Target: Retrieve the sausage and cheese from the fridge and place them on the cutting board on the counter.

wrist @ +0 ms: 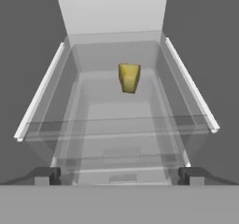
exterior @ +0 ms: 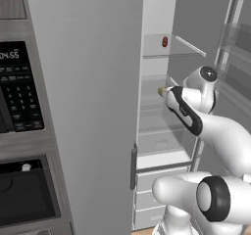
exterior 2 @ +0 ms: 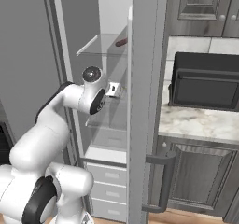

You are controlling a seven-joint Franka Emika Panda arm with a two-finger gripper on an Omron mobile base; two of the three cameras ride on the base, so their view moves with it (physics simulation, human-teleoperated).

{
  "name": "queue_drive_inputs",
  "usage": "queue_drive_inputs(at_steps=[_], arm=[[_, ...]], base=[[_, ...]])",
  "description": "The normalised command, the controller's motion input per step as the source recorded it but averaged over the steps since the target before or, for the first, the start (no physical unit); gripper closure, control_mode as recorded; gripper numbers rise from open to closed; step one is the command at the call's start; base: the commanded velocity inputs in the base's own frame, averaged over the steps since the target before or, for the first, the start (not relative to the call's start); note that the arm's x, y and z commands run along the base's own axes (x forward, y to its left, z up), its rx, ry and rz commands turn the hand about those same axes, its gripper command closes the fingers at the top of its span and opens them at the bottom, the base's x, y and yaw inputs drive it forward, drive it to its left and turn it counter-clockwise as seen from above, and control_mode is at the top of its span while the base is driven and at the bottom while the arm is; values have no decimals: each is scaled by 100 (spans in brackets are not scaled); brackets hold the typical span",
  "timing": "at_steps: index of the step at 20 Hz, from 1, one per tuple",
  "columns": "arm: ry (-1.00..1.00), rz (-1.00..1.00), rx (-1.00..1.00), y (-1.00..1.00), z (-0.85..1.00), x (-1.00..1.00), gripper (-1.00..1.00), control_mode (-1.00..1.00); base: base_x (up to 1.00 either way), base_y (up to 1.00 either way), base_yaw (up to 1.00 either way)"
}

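Fridge (exterior: 88, 106): tall, grey, one door swung open; glass shelves and white drawers (exterior 2: 109, 190) inside.
Cheese (wrist: 129, 77): small pale yellow wedge, darker along its edges, standing on a glass shelf (wrist: 116, 125) toward the back of the compartment, ahead of the gripper and apart from it.
Sausage (exterior: 164, 41): short reddish-brown link lying on the upper glass shelf, above the cheese.
Gripper (wrist: 119, 176): jaws spread wide, nothing between them, reaching into the fridge at the cheese's shelf level.
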Motion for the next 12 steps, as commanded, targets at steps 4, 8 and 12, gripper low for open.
queue_drive_inputs(at_steps=[4,8,12], arm=[[0,0,0,0,-13,44,-100,-100],[0,0,0,0,-1,48,-100,-100],[0,0,0,-1,-9,42,-100,-100]], base=[[0,0,0],[0,0,0],[0,0,0]])
